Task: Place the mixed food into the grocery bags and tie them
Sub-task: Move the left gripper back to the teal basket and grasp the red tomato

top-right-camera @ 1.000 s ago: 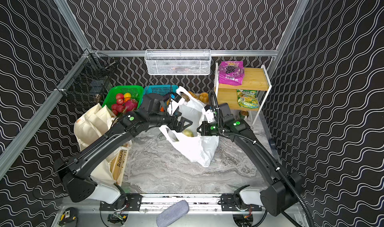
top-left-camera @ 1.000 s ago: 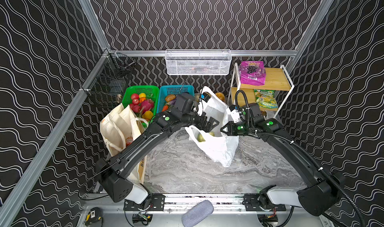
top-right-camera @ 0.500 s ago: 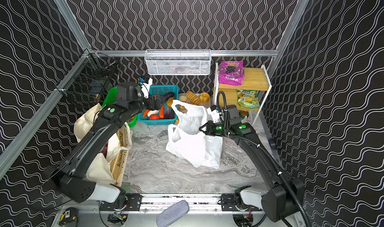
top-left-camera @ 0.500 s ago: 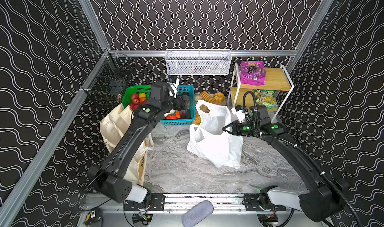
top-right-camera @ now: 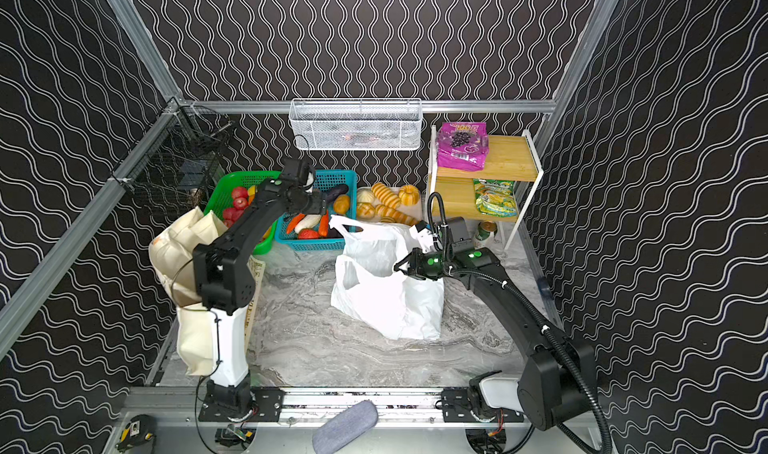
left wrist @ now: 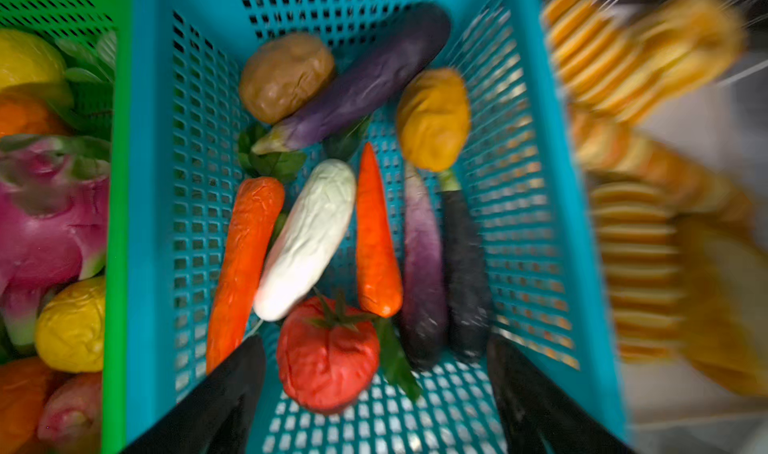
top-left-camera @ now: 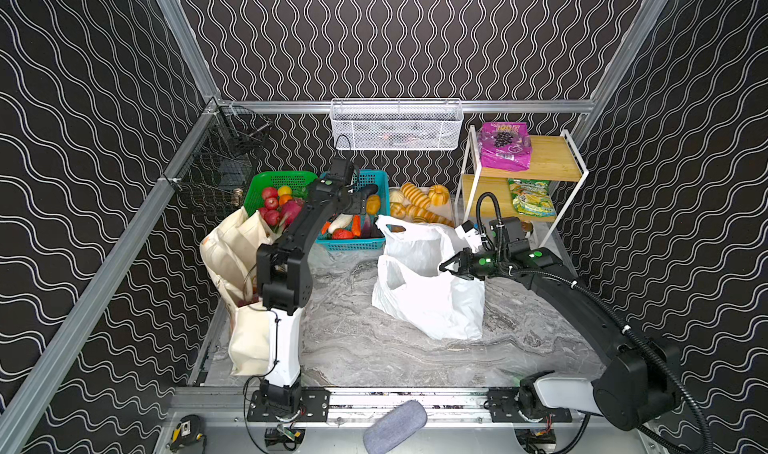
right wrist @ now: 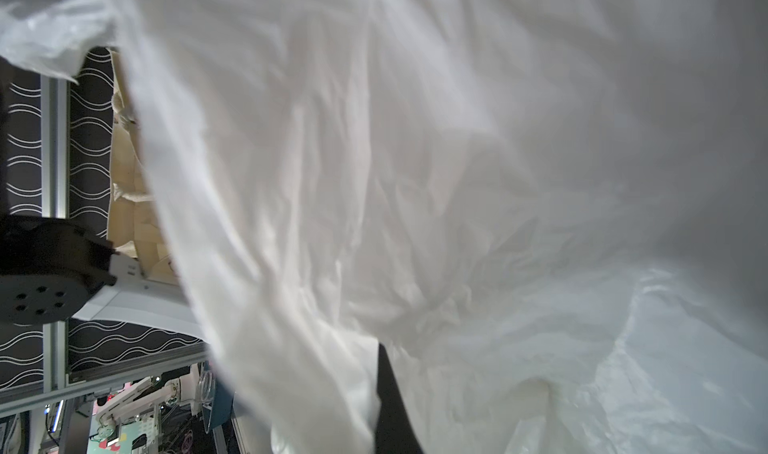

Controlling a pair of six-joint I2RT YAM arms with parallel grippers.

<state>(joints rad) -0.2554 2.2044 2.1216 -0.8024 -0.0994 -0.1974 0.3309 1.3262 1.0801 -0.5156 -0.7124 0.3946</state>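
the left gripper (left wrist: 374, 342) hangs over the blue basket (left wrist: 153, 182) at the far side of the marble table (top-left-camera: 353, 339). its jaws are spread wide and hold nothing. in the left wrist view a red tomato (left wrist: 328, 364) lies in the basket between the two black fingers (left wrist: 237, 381), with a gap on each side. beside it lie a white radish (left wrist: 307, 240), two orange carrots (left wrist: 245, 256) and purple eggplants (left wrist: 361, 86), all loose in the basket. this view is blurred toward its edges.

the right gripper (top-left-camera: 446, 265) is clenched on the upper edge of the white plastic bag (top-left-camera: 424, 298), holding that side up. in both top views the bag stands near the middle of the table, to the right of the basket, with one loop handle raised at its far side. the right wrist view is almost filled with the bag's crinkled film, so what is inside cannot be told.

the canvas tote (top-left-camera: 232, 244) slumps at the left edge of the table, just behind the left arm. the purple grape-print packet (top-left-camera: 505, 146) lies on the top board of the wooden shelf (top-left-camera: 552, 157) at the far right, well apart from both bags.
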